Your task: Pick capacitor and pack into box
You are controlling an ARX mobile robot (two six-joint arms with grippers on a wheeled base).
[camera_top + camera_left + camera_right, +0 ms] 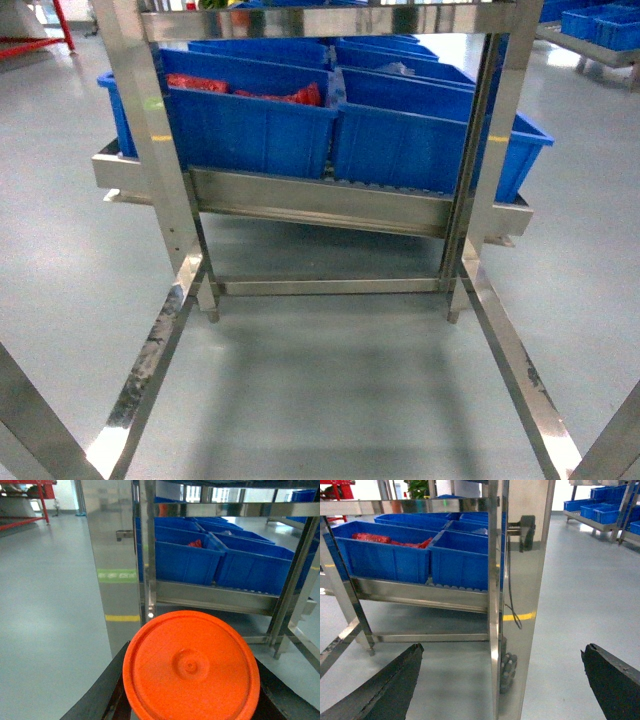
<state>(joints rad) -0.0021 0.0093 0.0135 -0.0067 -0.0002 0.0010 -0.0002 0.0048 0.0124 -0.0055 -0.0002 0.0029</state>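
Already the left claw (190,715) pinches the capacitor (191,666); right claw (502,680) spread, empty; next, reaching a blue box.

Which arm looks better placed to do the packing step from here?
Left. Its gripper already carries the orange-topped capacitor between its jaws. The right gripper hangs open and empty beside the steel rack post. Blue boxes show in every view.
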